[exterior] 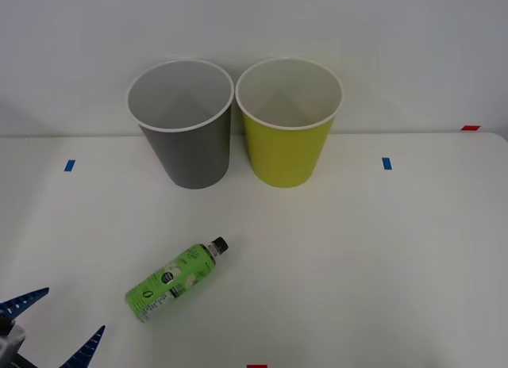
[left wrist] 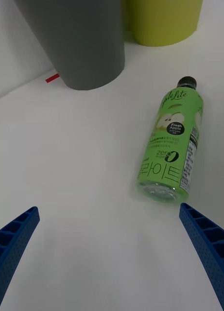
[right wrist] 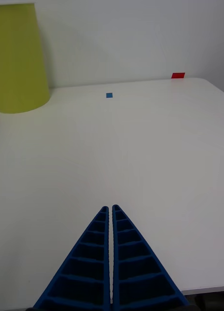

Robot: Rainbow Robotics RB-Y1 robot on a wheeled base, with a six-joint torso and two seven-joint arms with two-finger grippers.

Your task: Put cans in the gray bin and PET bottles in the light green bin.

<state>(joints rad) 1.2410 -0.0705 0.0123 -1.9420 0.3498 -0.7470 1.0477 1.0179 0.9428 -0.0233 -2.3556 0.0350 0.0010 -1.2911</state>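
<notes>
The white bench (exterior: 381,257) carries everything. At its far side, against the wall, the gray bin (exterior: 189,150) and the light green bin (exterior: 287,146) stand upright side by side, rims nearly touching, gray on the robot's left, green on its right. From above, both look empty inside.

Nearer the robot lies the one PET bottle (exterior: 172,279), on its side on the bare bench, well short of the bins. Its black cap (exterior: 218,244) points up toward the gap between the bins and its base points back toward the left arm. No can is anywhere on the bench.

The left tool (exterior: 49,320) hovers at the near left corner with its blue fingers spread wide and nothing between them; from its wrist, the bottle's base sits just ahead, a little off toward one finger. The right tool (right wrist: 112,210) is clenched with nothing in it, its two fingers pressed flat together, over the open right half of the bench, apparently waiting.

The step in hand looks like the reach for the bottle. To do it well, I'd shift the left tool sideways so the bottle is centred, turn it so the fingers close across the label (left wrist: 171,141) at mid-body rather than the tapering neck, and come down low before closing, since a round bottle lying flat will likely roll if one finger touches first. Small blue tape marks (exterior: 386,163) sit out on the bench.
</notes>
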